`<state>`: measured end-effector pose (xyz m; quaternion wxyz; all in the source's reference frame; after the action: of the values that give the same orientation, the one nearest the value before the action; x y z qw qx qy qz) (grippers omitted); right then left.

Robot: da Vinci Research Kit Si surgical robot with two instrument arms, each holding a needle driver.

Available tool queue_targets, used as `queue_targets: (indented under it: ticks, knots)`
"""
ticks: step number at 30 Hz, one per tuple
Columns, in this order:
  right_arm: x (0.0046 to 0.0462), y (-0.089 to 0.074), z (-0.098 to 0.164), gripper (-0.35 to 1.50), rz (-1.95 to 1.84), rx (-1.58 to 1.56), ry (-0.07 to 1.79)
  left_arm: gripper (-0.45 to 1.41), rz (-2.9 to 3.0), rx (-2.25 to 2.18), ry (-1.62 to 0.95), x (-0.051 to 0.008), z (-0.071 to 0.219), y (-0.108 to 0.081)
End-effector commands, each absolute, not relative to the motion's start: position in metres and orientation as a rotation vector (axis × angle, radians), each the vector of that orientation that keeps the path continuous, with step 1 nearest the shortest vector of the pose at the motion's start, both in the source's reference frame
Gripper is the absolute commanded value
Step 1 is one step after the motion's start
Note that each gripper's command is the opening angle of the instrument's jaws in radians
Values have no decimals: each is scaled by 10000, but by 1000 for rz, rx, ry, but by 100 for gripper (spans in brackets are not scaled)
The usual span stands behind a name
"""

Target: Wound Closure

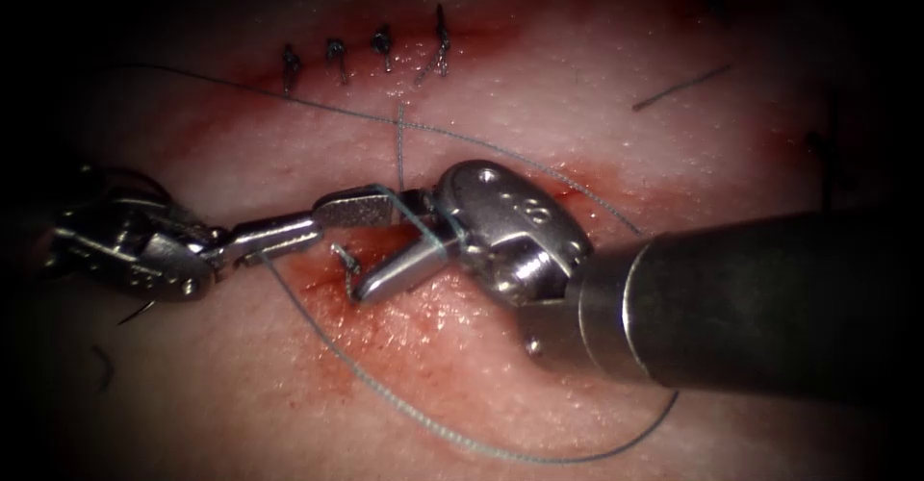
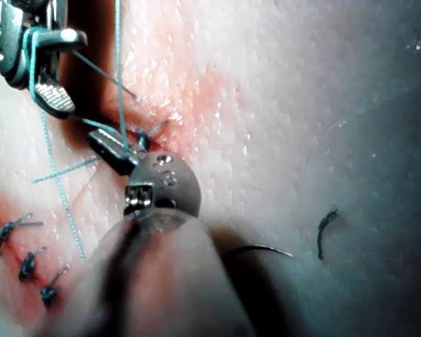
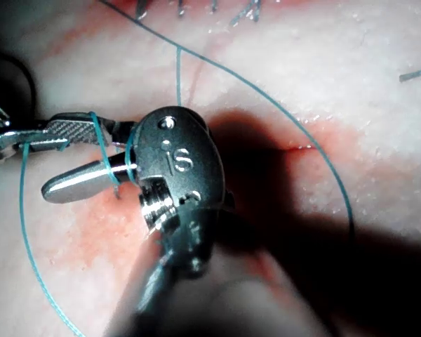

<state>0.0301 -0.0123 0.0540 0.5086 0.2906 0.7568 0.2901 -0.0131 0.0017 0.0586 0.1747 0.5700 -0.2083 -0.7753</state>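
Over the cut [image 1: 385, 279], centre of the endoscope view, the right tool [image 1: 385, 240] has its jaws spread wide w/ thread [image 1: 423, 421] wrapped around them, gripping nothing. Left tool [image 1: 289, 234] comes in from the left, jaws clenched on the thread right by the right tool's upper jaw. Needle [image 1: 348, 267] sits at the far left behind the left tool's wrist, its tip over clean skin, free of both tools. Four finished stitches [image 1: 364, 53] lie above.
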Motion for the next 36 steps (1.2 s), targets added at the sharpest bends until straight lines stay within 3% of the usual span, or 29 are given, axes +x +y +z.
queue_targets:
  ticks: [1, 17, 29, 36]
  knots:
    - [303, -126, 546, 84, 726, 687, 1827, -45, -2203, 1611, -593, -136, 591, 12]
    - [317, -123, 552, 79, 725, 593, 1863, -45, -2335, 1463, -602, -173, 614, -18]
    - [313, -145, 566, 73, 935, 321, 1444, -45, -2488, 1373, -647, -191, 599, -28]
    - [312, -152, 565, 47, 1171, 282, 1283, -45, -2548, 1345, -653, -200, 580, -34]
